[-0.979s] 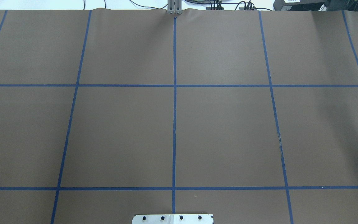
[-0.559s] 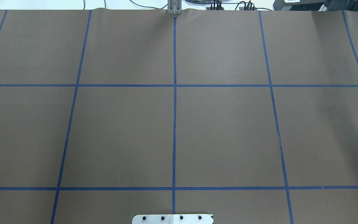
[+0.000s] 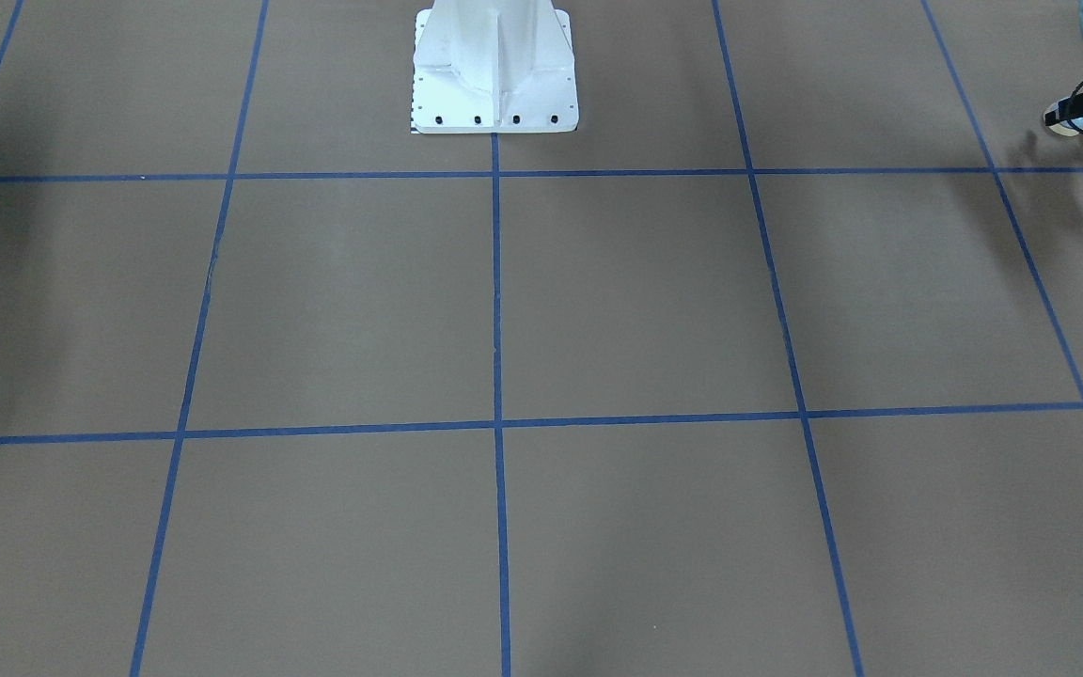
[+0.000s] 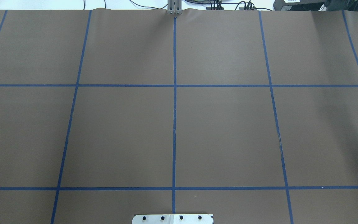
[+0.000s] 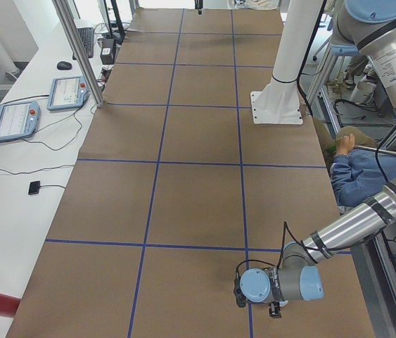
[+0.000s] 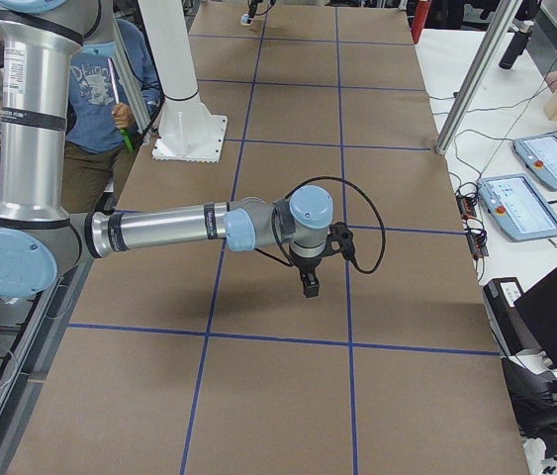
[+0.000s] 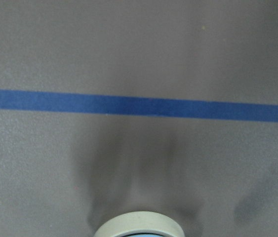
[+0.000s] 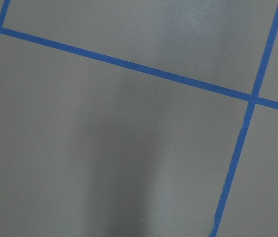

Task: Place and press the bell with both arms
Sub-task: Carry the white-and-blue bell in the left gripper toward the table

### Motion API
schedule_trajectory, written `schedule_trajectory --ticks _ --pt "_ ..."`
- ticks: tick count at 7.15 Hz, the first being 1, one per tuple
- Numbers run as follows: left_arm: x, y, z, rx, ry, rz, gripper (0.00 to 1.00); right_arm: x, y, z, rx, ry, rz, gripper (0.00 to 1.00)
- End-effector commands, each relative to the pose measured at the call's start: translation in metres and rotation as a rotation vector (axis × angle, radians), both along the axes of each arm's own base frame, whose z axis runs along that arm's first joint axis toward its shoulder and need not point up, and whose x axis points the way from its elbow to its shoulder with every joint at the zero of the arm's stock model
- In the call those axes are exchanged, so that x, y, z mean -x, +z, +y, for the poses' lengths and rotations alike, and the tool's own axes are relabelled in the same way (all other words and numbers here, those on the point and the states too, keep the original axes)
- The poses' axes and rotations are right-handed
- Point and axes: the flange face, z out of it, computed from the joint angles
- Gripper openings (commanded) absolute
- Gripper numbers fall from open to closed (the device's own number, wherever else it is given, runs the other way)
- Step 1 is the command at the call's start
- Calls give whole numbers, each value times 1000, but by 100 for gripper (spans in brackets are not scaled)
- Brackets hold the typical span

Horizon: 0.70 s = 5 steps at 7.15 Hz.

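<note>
The bell (image 3: pixel 1062 120) shows at the far right edge of the front view, light blue with a cream base, resting on the brown paper; a shadow lies by it on the paper. Its cream rim (image 7: pixel 139 224) fills the bottom edge of the left wrist view. My left gripper (image 3: pixel 1075 115) is open at it, low near the table's left end (image 5: pixel 275 308). My right gripper (image 6: pixel 310 287) points down above a grid square near the table's right end; it is open. Neither arm shows in the overhead view.
The white bolted pedestal (image 3: pixel 494 75) stands at the robot's side of the table. Blue tape lines (image 4: pixel 174 109) divide the brown paper into squares. A seated person in blue (image 5: pixel 359 176) is behind the robot. Teach pendants (image 5: pixel 71 91) lie on the side bench.
</note>
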Motion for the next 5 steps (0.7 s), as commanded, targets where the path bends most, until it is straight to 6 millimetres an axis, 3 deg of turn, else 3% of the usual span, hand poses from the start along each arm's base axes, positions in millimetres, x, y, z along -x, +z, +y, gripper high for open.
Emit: schedule_trajectory --ticks 1,3,5 --pt "1 4 3 5 6 -12 100 1 0 0 -1 -3 0 100" --pt "1 4 3 5 6 -12 99 2 -1 1 3 -6 -15 100" --pt "1 5 4 6 8 -12 89 2 0 2 5 -7 -16 100"
